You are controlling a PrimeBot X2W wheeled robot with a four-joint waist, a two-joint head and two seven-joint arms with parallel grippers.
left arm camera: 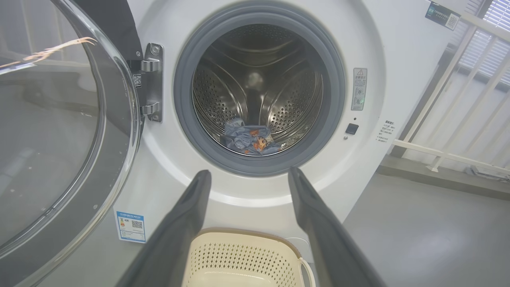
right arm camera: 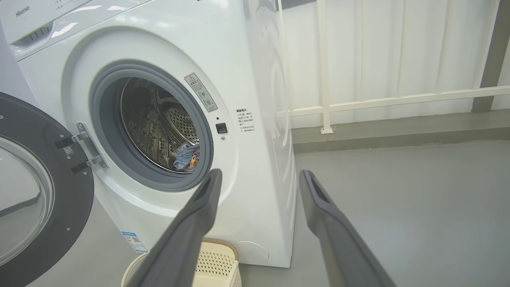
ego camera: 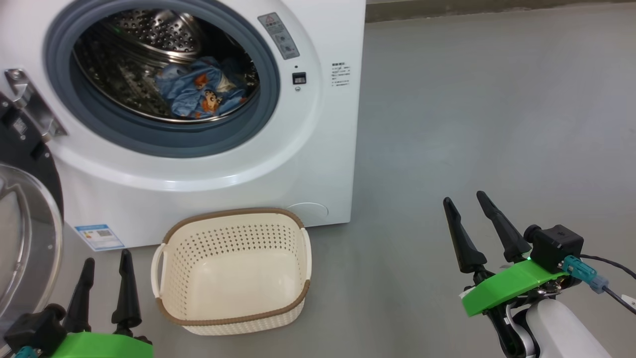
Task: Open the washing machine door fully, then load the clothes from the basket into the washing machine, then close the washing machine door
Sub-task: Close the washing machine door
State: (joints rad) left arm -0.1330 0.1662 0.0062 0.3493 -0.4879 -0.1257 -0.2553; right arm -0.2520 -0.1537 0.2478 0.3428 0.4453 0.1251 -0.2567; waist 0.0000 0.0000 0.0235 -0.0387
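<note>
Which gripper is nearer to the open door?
Left. The left gripper is just to the right of the door, beside the basket. The right gripper is far off over the floor, past the machine.

1. This is a laundry corner: a white front-loading washing machine [ego camera: 198, 191] stands directly on the floor [ego camera: 472, 109], its round door [right arm camera: 73, 195] swung open on a metal hinge [left arm camera: 153, 81].
2. Its perforated steel drum [left arm camera: 295, 107] holds light blue clothes [ego camera: 201, 92] with an orange cartoon print. A cream perforated basket [ego camera: 233, 236] sits on the floor just in front.
3. The floor is smooth grey, as in a utility room or balcony.
4. Beside the machine, a white railing [right arm camera: 323, 59] rises from a raised grey kerb [right arm camera: 398, 133], and a slatted blind [left arm camera: 493, 20] hangs beyond.
5. A blue energy sticker [ego camera: 99, 237] marks the machine's lower front corner.
</note>
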